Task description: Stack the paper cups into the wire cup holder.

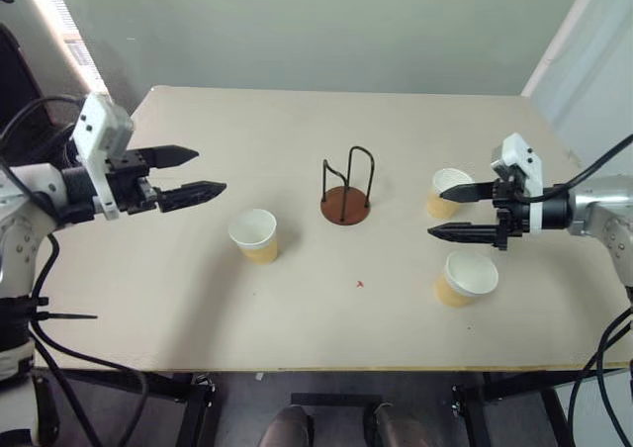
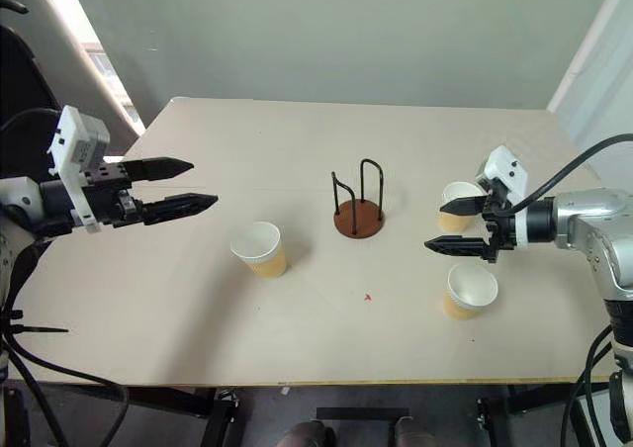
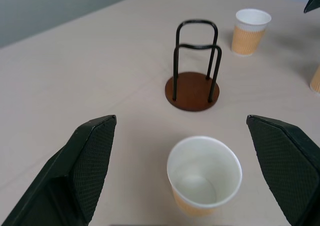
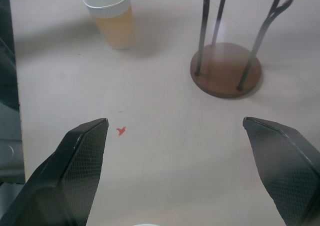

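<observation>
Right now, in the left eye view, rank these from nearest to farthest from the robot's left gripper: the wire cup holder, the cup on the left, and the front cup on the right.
1. The cup on the left, just right of the left gripper and nearer the front edge.
2. The wire cup holder, at the table's middle.
3. The front cup on the right, on the far side by the right gripper.

Paper cups [image 1: 255, 235] tan-yellow outside, white inside, white rims. Wire cup holder [image 1: 346, 192]: reddish-brown disc base, black wire loops. Worktop [image 1: 297, 309] pale beige, small red mark [image 1: 360, 284]. Fingers [image 3: 87, 158] black, fine cross-hatch texture.
</observation>
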Robot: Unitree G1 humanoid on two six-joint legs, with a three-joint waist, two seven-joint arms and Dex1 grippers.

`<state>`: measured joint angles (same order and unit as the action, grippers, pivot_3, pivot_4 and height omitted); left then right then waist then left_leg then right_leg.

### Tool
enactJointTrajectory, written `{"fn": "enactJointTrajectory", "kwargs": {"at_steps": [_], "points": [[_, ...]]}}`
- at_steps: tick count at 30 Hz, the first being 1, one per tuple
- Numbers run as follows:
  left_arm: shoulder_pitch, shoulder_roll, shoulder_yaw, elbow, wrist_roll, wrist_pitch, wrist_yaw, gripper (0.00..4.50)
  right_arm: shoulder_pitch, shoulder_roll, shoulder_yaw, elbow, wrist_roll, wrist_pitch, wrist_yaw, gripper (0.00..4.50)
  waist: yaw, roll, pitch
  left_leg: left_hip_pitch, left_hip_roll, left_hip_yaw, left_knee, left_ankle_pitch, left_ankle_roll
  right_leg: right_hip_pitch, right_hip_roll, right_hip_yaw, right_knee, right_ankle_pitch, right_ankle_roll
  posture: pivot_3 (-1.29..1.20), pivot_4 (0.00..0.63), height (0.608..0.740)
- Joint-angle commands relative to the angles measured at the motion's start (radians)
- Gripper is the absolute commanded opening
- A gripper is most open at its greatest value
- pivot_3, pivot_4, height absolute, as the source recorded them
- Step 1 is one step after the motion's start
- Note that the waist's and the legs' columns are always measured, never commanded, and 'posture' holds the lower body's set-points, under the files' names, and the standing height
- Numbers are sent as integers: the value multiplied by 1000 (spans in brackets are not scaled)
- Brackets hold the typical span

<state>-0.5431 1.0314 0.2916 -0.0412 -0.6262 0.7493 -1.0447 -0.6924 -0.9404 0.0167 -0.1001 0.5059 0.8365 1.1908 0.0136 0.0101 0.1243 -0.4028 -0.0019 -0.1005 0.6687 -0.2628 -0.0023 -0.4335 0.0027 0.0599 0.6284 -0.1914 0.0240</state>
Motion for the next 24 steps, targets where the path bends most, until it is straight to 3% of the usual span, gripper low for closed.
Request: {"fn": "enactJointTrajectory", "kwargs": {"at_steps": [1,16,24], "points": [[-15,7,22,-28,-13,-2,2,4476,-36,-2,-9,1,8,-8,6,4500,0,0,0,0,0,0,0,0,0,0,0,0,0,0,0,0,150,740],[-283,-142,-267,60,69,-51,-92,4476,-47,-24,-57,-10,17,3,-31,4500,3,0,0,0,0,0,0,0,0,0,0,0,0,1,0,0,150,740],[-288,-290,-320,104,178,-108,43,4476,-33,-73,-108,-121,121,130,-26,4500,4,0,0,-1,0,0,0,5,-8,0,0,0,-1,0,1,0,150,740]]}}
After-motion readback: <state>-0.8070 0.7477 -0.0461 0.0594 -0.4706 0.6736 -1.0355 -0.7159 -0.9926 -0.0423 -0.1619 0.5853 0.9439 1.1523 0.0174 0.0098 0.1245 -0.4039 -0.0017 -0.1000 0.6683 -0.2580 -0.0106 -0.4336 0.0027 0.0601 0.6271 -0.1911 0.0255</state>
